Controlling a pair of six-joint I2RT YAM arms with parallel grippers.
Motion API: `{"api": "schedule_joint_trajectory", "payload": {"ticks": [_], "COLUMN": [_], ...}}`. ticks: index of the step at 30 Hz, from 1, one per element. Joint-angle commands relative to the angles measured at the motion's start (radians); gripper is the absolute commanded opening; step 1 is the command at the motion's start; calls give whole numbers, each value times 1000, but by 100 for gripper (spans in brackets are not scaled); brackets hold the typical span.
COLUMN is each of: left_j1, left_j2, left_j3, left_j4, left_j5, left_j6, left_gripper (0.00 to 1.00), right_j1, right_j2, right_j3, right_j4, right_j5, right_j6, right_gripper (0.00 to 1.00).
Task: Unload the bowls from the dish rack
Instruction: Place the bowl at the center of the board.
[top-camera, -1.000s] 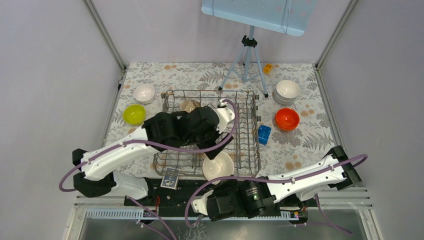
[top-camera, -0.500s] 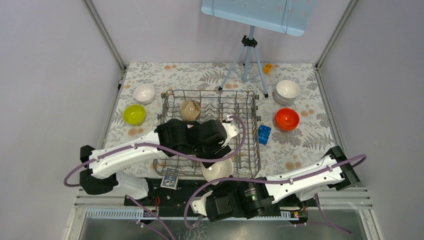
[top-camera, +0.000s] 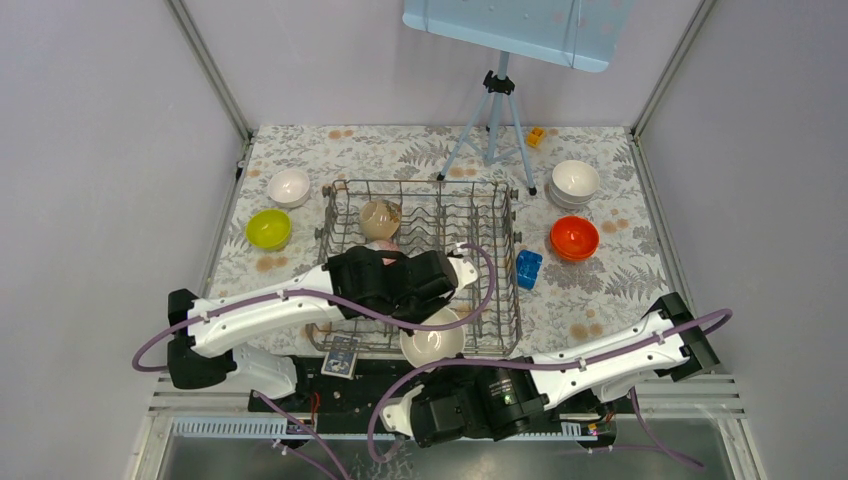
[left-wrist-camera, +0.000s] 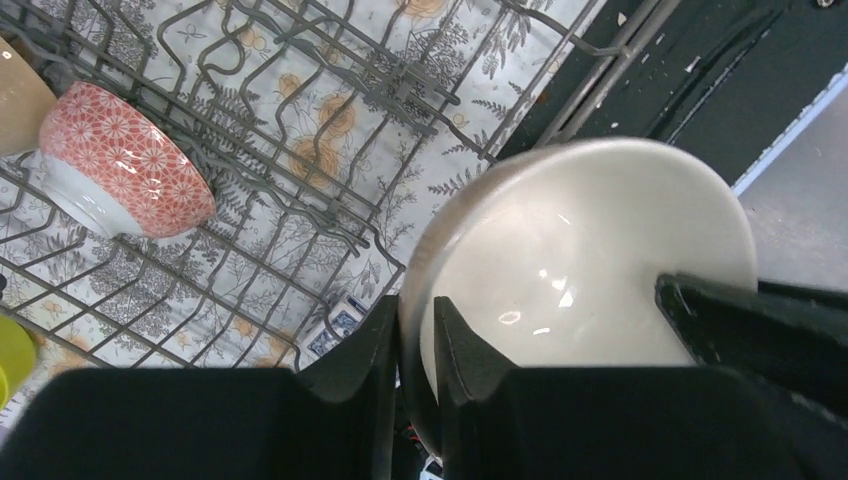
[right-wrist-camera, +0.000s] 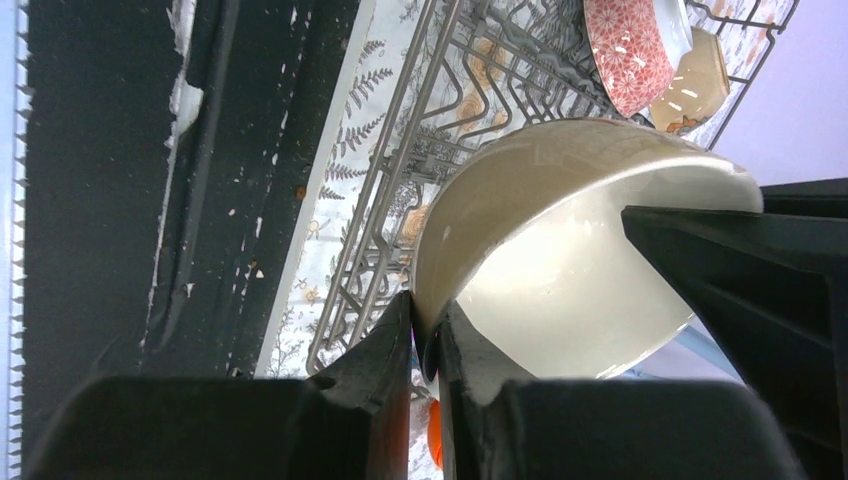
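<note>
Left wrist view: left gripper (left-wrist-camera: 415, 315) is clamped on the rim of the cream bowl (left-wrist-camera: 590, 240); right gripper (right-wrist-camera: 425, 310) pinches the same rim, at the dish rack (top-camera: 420, 183) near edge.

Premises: a robotics test cell in a laboratory, not a home kitchen.

Grounds:
- A white left arm (top-camera: 260, 312) and a right arm (top-camera: 610, 350), both trailing purple cables (top-camera: 491, 278), stand on the near side of the dish rack (top-camera: 420, 183).
- Plain pale walls (top-camera: 100, 200) and bare metal frame posts (top-camera: 208, 68) close in the table to the left, right and far side of the rack.
- Beyond the rack stands a tripod (top-camera: 492, 120) below a pale blue panel (top-camera: 505, 28).
- The household items include a flowered tablecloth (top-camera: 600, 290) under the rack and loose bowls (top-camera: 268, 228) on either side of it.
</note>
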Motion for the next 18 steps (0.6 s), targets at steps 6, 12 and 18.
{"api": "schedule_joint_trajectory", "payload": {"ticks": [6, 12, 18], "left_j1": [-7, -7, 3], "left_j2": [-24, -78, -128], "left_j3": [-32, -49, -55], "left_j4": [52, 107, 165], "left_j5": [65, 30, 15], "left_j6": [7, -12, -52], "left_gripper": [0, 0, 0], "right_j1": [4, 4, 4], "right_j2": [1, 3, 11], "right_j3": [45, 37, 38], "right_j4": [29, 39, 39], "right_j5": [100, 122, 127], "right_j6": [-27, -18, 2], "right_gripper": [0, 0, 25]}}
